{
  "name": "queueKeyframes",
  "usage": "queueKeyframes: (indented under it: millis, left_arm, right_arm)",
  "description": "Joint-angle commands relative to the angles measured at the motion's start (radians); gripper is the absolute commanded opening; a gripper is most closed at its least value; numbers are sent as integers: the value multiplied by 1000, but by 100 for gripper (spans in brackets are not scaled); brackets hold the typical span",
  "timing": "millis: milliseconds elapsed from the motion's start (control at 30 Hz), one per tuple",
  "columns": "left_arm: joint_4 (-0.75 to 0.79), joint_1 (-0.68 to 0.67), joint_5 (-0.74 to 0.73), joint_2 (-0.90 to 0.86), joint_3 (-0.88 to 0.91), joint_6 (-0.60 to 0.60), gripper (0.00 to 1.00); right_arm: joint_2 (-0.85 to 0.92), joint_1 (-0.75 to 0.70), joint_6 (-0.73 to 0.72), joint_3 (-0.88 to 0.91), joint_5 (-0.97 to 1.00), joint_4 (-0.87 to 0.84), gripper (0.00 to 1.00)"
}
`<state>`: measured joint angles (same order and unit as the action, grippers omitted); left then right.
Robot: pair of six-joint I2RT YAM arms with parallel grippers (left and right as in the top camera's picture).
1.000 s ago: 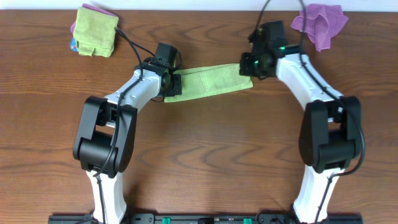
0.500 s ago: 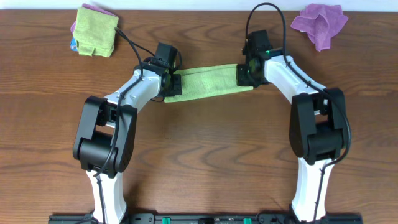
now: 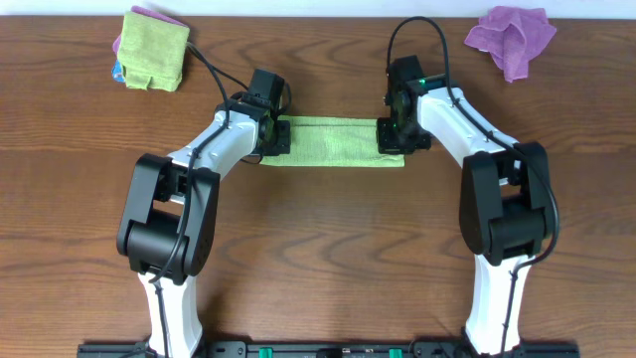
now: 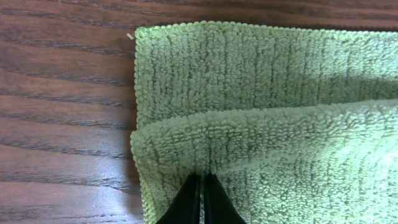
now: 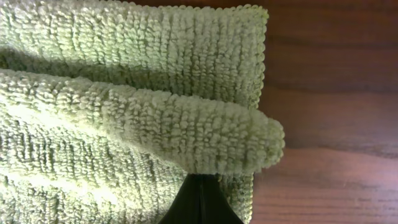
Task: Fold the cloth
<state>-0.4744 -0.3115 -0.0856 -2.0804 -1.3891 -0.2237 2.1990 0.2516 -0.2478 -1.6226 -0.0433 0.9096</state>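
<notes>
A light green terry cloth (image 3: 333,142) lies on the wooden table as a long folded strip between the two arms. My left gripper (image 3: 278,135) is shut on its left end; in the left wrist view the black fingertips (image 4: 189,200) pinch the upper fold of the cloth (image 4: 267,81). My right gripper (image 3: 392,134) is shut on the right end; in the right wrist view the closed fingertips (image 5: 200,200) pinch a rolled fold of the cloth (image 5: 137,56). The lower layer lies flat on the wood.
A stack of folded cloths, green on top (image 3: 151,48), sits at the back left. A crumpled purple cloth (image 3: 512,37) lies at the back right. The table's far edge runs just behind both.
My right gripper has swung toward me onto the cloth's right end and shut on it. The strip has straightened from slanted to level. The left gripper has barely moved.
</notes>
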Motion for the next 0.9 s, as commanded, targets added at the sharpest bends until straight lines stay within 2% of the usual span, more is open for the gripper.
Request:
queueKeyframes:
  millis: [0,67,233,300,367,567,633,733,867]
  left_arm:
    - [-28,-3,45,-40,6,23,6]
    - [-33,-3,45,-40,6,23,6]
    - [-48,-3,45,-40,6,23,6]
    - [-50,-3,46,-40,6,23,6]
    - [-50,-3,58,-40,6,23,6]
    - [-51,-3,63,-40,6,23,6]
    - [-53,-3,63,-40,6,23,6]
    - [-50,-3,63,-40,6,22,6]
    - [-41,-3,63,-40,6,22,6]
  right_arm:
    - [-13,10,-16,14,-37,24,1]
    - [-44,10,-13,2,-44,30,3]
    - [-165,3,-5,-14,-43,41,71]
    - [-203,-16,-3,-14,-52,51,78]
    - [-233,-59,23,-14,-109,69,80]
    - [-256,-283,183,3,-436,87,87]
    - [-255,-375,213,63,-619,22,91]
    - [-251,-436,217,175,-872,-124,99]
    - [-227,-422,200,270,-883,-196,99]
